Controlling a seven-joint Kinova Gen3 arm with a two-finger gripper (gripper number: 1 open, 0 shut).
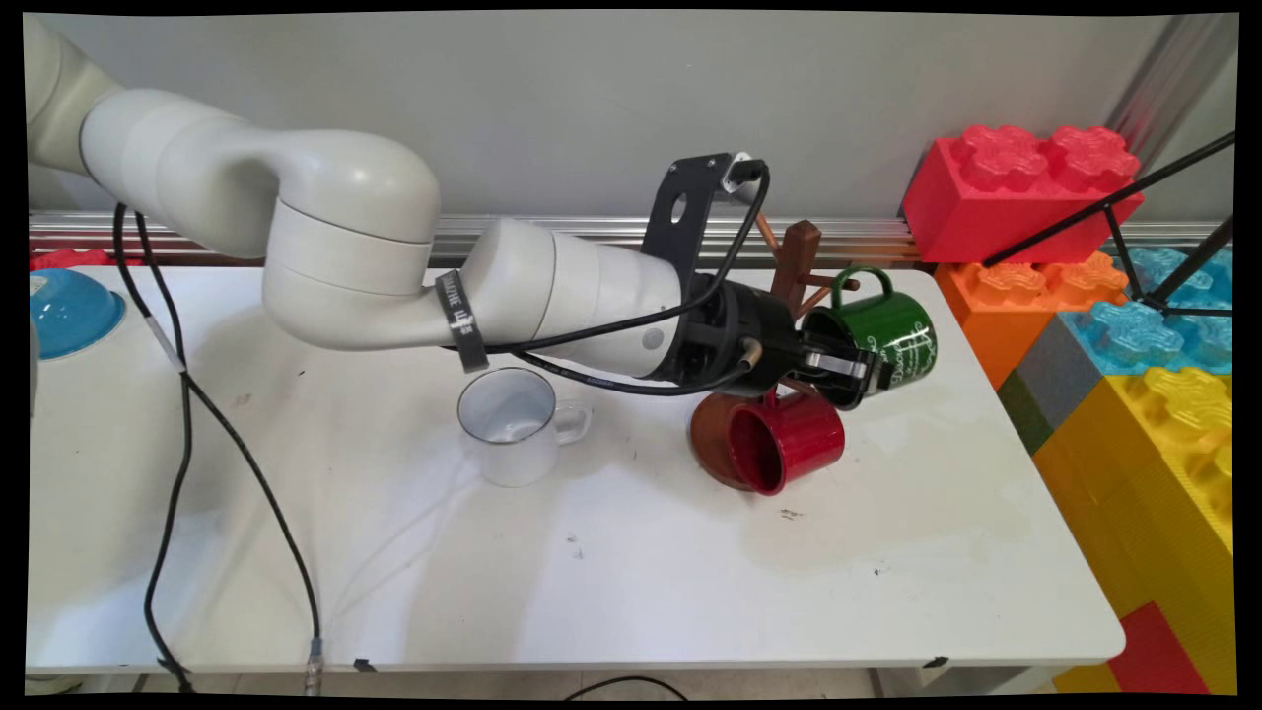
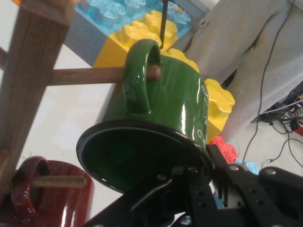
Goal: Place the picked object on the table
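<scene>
My gripper [image 1: 850, 370] is shut on the rim of a green mug [image 1: 892, 335], which it holds tilted with the mouth facing back toward the hand. In the hand view the green mug [image 2: 175, 99] has its handle threaded over a wooden peg [image 2: 85, 75] of the brown mug tree [image 2: 28, 80], and my gripper [image 2: 199, 175] grips the black rim from below. The mug tree [image 1: 797, 258] stands at the table's back right. A red mug [image 1: 789, 439] hangs on a lower peg, just under my gripper. The red mug [image 2: 42, 194] shows at lower left.
A white mug [image 1: 513, 424] stands upright on the table under my forearm. A blue bowl [image 1: 64, 311] sits at the far left. Large toy bricks, red [image 1: 1016, 187] and yellow [image 1: 1173, 434], are stacked right of the table, crossed by black tripod legs [image 1: 1114, 207]. Black cables [image 1: 177, 434] hang at the left.
</scene>
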